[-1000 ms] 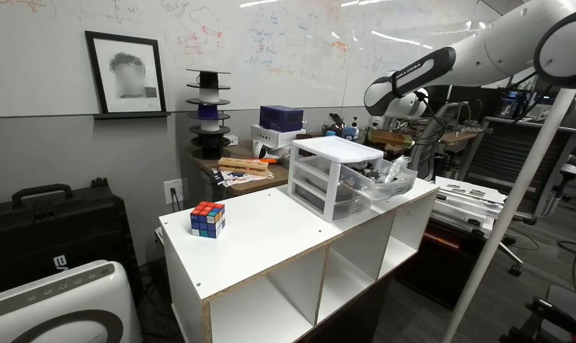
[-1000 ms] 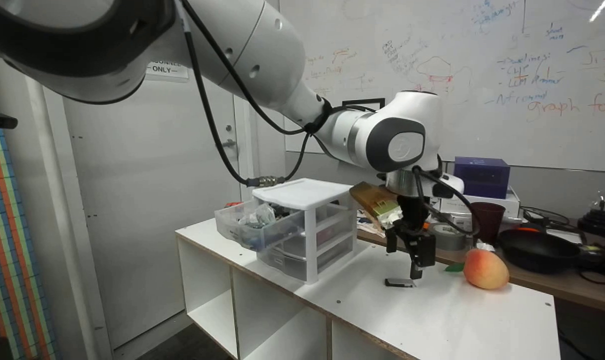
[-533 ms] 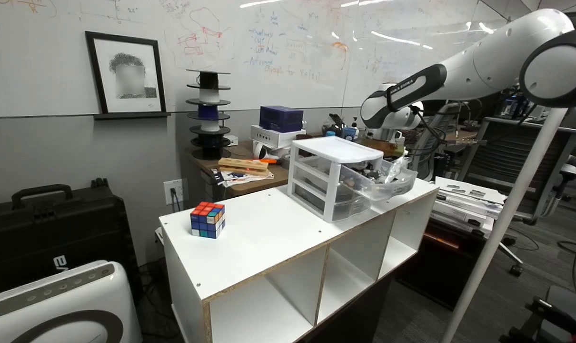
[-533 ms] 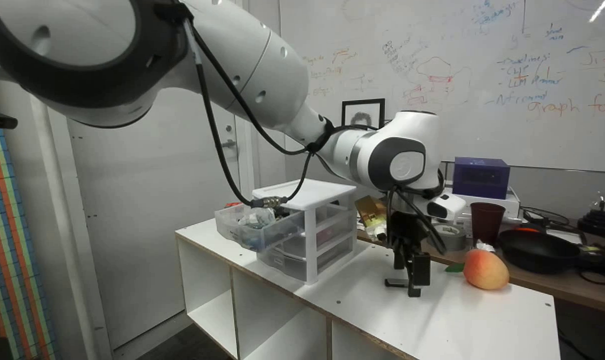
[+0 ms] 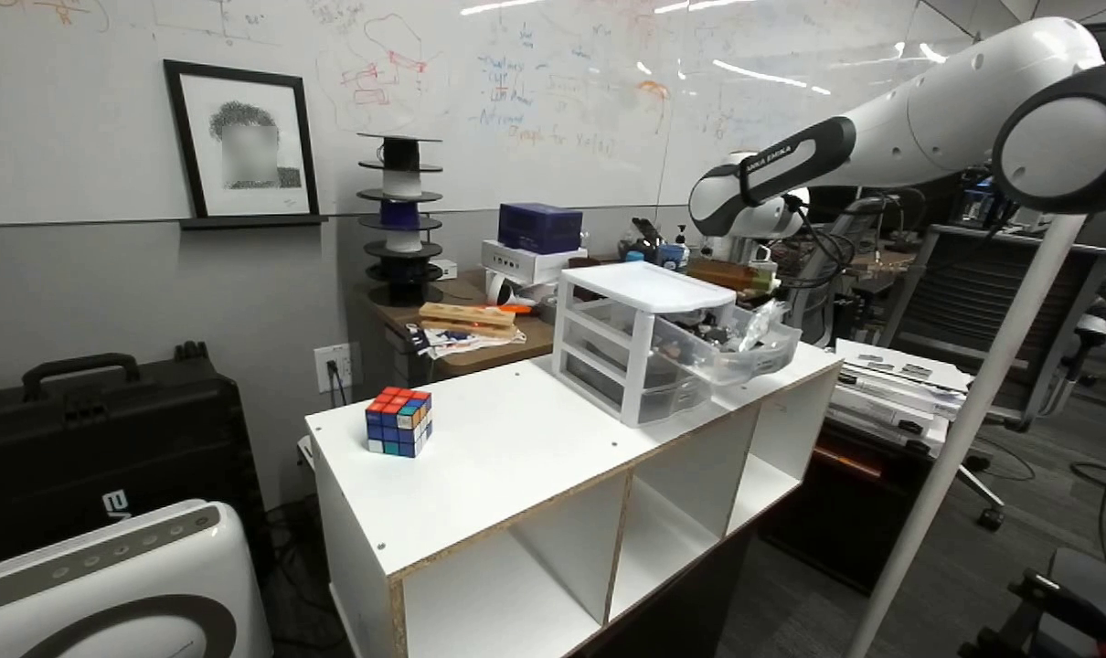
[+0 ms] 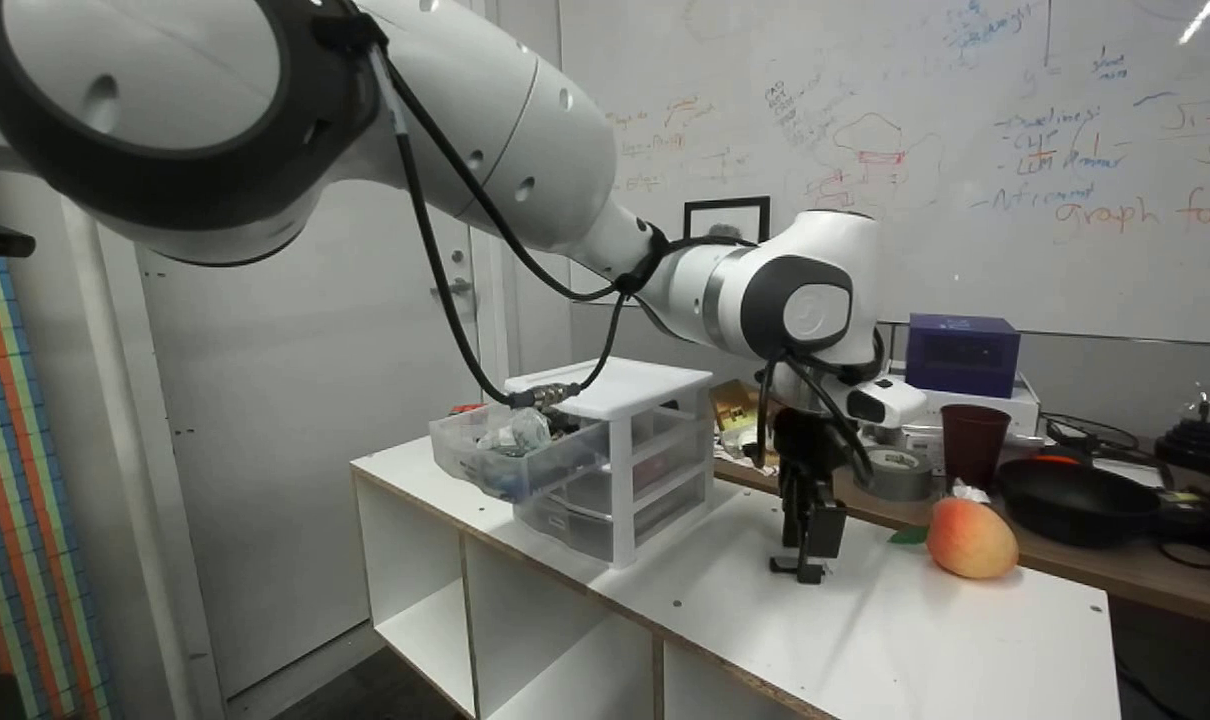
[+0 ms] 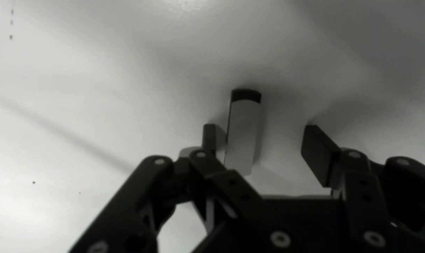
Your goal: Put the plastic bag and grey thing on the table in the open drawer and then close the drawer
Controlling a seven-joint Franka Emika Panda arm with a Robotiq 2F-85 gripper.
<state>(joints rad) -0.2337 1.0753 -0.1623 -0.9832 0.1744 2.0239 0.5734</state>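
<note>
The grey thing [image 7: 244, 133], a small flat grey bar with a dark end, lies on the white table [image 7: 93, 88]. In an exterior view the grey thing [image 6: 783, 565] is partly hidden by my gripper [image 6: 803, 560]. In the wrist view my gripper [image 7: 260, 147] is open around it, with the left finger close beside it and the right finger well apart; I cannot tell whether the left one touches. The clear plastic bag [image 6: 520, 432] lies in the open top drawer [image 6: 565, 460]; both also show in an exterior view, the bag [image 5: 765, 324] and drawer [image 5: 736, 366]. My fingers do not show there.
The white chest [image 6: 620, 390] stands left of my gripper. A peach [image 6: 973, 540] with a leaf sits to the right. In an exterior view a Rubik's cube [image 5: 398, 422] sits at the table's end. An amber box-like piece [image 6: 735, 410] is on my wrist.
The arm has come down to the table. In an exterior view the fingers have since shifted a little left, to the grey thing. The bag and drawer have not moved.
</note>
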